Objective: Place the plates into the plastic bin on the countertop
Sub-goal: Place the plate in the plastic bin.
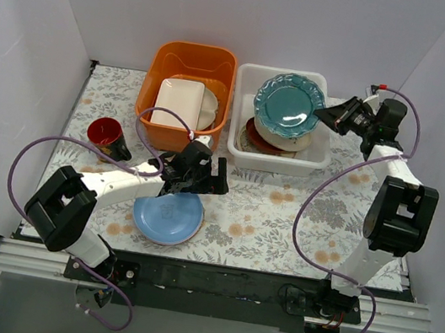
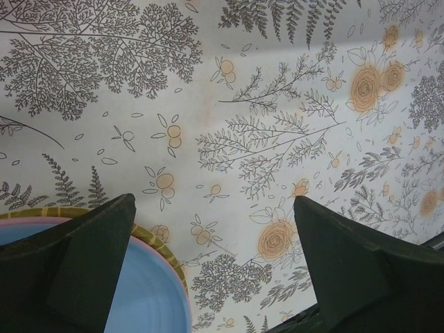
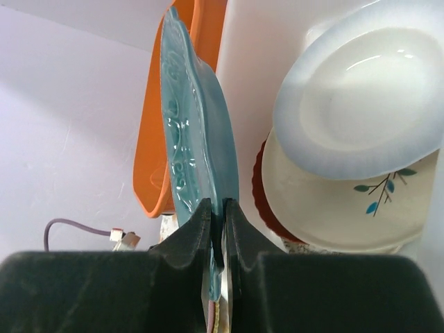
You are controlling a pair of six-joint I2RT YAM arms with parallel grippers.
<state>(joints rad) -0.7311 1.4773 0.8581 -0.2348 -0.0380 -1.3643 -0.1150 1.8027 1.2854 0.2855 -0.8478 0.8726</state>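
A teal scalloped plate (image 1: 288, 105) hangs tilted above the white plastic bin (image 1: 319, 160), and my right gripper (image 1: 327, 114) is shut on its right rim. The right wrist view shows the teal plate (image 3: 198, 139) edge-on, pinched in the gripper (image 3: 217, 215). Below it in the bin (image 3: 257, 55) lie a white plate with a blue-grey rim (image 3: 361, 90), a cream leaf-pattern plate (image 3: 333, 201) and a red-brown plate (image 3: 267, 208). A light blue plate (image 1: 167, 217) tops a small stack on the countertop (image 1: 282, 219). My left gripper (image 1: 219, 179) stands open just beyond it, its jaws wide over the cloth (image 2: 243, 104), with the blue plate (image 2: 139, 291) under the left finger.
An orange tub (image 1: 190, 63) left of the bin holds a cream rectangular dish (image 1: 179, 101). A red cup (image 1: 108, 137) lies at the left of the cloth. White walls close in the back and both sides.
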